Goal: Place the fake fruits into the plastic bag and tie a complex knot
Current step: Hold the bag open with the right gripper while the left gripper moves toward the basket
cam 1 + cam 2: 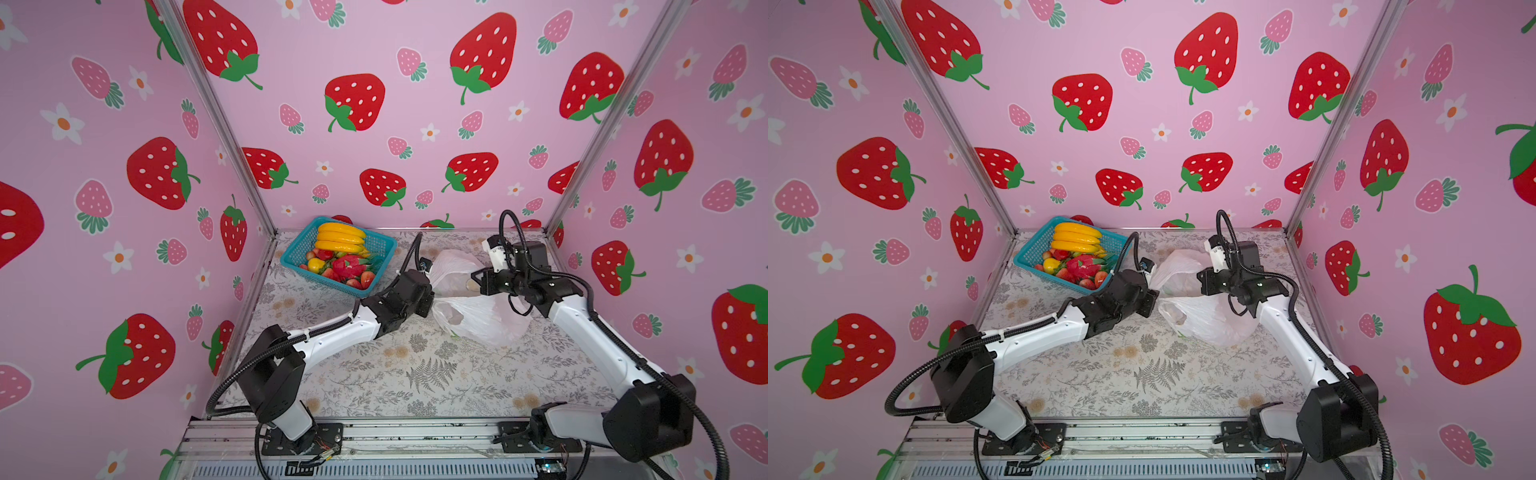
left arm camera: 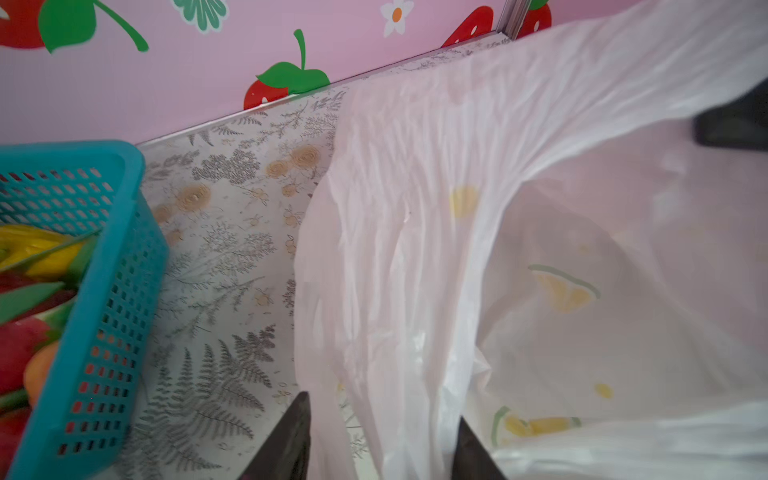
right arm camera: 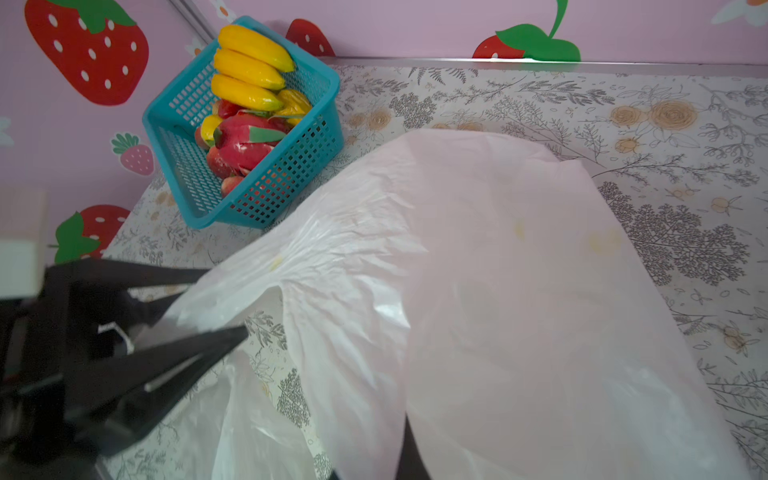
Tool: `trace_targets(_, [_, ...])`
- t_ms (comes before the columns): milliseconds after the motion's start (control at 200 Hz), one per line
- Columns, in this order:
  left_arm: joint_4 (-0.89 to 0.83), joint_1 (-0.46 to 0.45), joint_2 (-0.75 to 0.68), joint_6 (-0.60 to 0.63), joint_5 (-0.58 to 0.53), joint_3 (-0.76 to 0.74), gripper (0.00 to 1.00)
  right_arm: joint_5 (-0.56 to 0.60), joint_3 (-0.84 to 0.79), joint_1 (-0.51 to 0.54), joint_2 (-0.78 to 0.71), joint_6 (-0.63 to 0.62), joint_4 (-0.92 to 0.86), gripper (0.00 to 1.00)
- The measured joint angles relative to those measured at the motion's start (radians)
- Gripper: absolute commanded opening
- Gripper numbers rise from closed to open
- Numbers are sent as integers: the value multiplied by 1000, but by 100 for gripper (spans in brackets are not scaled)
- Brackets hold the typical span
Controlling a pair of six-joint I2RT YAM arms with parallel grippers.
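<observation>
From my seat: the plastic bag [image 1: 473, 316] lies on the floral table [image 1: 415, 374], right of centre, between the two arms, mouth pulled up and spread toward the back wall. Left gripper [image 2: 384, 440] sits at the bag's left edge; in its wrist view the two dark fingers [image 2: 291, 440] stand apart with a fold of bag film running down between them, but I can't tell whether they are pinching it or just straddling it. Right gripper [image 3: 415, 457] is clamped tight on the bag's upper rim: in a top view it holds the film up off the table at [image 1: 478, 282], and its own wrist view shows the sheet draped over the fingers, hiding most of them. The fake fruits [image 1: 340, 255] are all in the teal basket [image 1: 291, 259] at the back left of the table, well apart from the bag's body: banana bunch [image 3: 249, 70] on top, dragon fruit [image 3: 245, 141] below it, peaches or apples and a lemon [image 1: 316, 264] around. No fruit visible inside the bag. Handle loops are loose, untied.
</observation>
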Motion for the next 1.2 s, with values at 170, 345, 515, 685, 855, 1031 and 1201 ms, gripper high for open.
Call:
trace_targets(170, [-2,73,0,-25,149,1,0,-75,5,0,0,-100,-61,0])
trace_targets(345, [6,120,-10,-43,258,-10,0,-163,19,0,-15,-163,-85,0])
trace_targets(515, [7,204,-12,-60,347,-9,27,-271,18,7,-34,-177,-79,0])
trace_targets(685, [-39,219,3,-53,296,-6,49,-293,14,4,-29,-174,-78,0])
trace_targets(855, [-99,216,-37,-58,183,-11,64,-246,13,-6,-5,-118,-62,0])
trace_targets(1031, [-94,211,-245,-100,201,-126,73,-162,-16,-18,27,-6,8,0])
trace_targets(1201, [-42,191,-446,-171,354,-296,75,-117,-55,-18,30,95,79,0])
